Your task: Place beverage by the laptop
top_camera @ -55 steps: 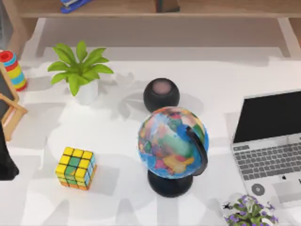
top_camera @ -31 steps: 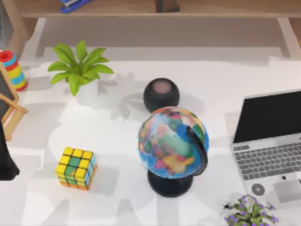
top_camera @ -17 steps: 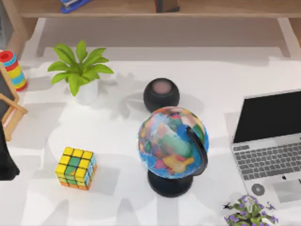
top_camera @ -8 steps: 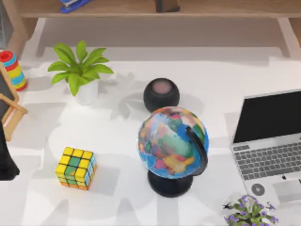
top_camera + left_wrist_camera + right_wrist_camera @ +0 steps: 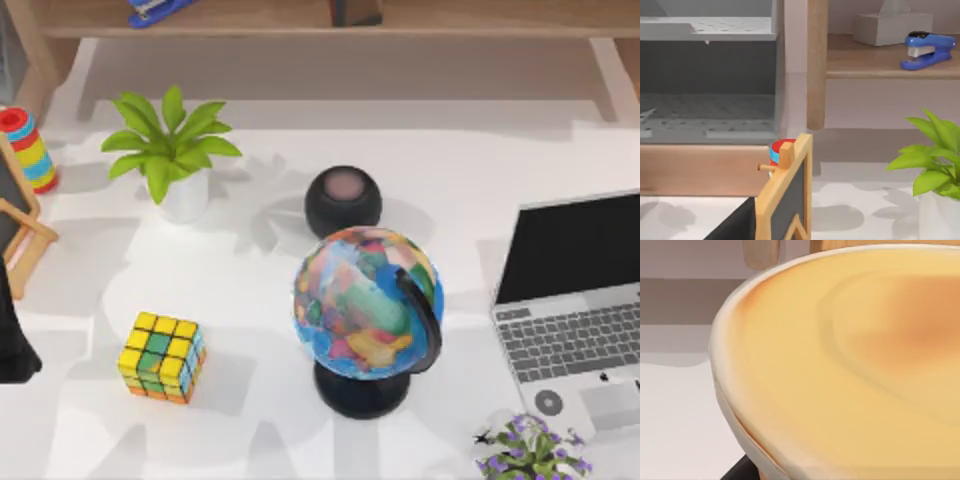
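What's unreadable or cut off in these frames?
- Laptop: top view, right edge cuts its screen and keyboard.
- Purple flowers: top view, bottom edge cuts them.
- Stacking toy: left wrist view, mostly hidden behind the chalkboard easel.
- Right wrist view: a close tan rounded surface; what it belongs to can't be told.

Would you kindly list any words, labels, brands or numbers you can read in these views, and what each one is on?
No text is readable.
Globe: map markings, too blurred to read.
Laptop: key legends too small; a small dark mark below the keys, not legible.
Blue stapler: no lettering visible.
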Motion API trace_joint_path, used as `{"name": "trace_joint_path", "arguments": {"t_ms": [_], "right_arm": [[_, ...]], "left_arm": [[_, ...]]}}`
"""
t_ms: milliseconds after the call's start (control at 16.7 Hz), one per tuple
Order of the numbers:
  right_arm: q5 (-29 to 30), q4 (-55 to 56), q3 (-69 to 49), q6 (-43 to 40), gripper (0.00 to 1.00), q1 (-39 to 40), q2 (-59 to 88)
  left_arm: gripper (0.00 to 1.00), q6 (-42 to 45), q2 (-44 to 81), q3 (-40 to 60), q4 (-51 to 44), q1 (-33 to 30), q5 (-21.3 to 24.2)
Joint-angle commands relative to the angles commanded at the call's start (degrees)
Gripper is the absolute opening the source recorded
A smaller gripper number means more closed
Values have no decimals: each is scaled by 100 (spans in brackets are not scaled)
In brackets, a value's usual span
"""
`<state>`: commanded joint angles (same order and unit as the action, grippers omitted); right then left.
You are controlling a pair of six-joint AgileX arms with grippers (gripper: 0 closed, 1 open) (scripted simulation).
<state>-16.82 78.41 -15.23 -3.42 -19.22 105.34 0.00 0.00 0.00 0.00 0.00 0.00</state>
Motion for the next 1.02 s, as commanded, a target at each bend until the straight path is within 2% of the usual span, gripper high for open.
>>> {"name": "trace_joint_path", "arguments": {"t_ms": [240, 300, 840, 1020], "right_arm": [[0, 0, 0, 0, 2, 0, 0], [0, 0, 0, 0, 0, 0, 0], [10, -7, 8, 5, 0, -18, 5], [255, -161, 27, -22, 0, -265, 117]], "left_arm": [[100, 0, 0, 0, 0, 0, 0], [100, 0, 0, 0, 0, 0, 0], [100, 0, 0, 0, 0, 0, 0], [100, 0, 0, 0, 0, 0, 0]]}}
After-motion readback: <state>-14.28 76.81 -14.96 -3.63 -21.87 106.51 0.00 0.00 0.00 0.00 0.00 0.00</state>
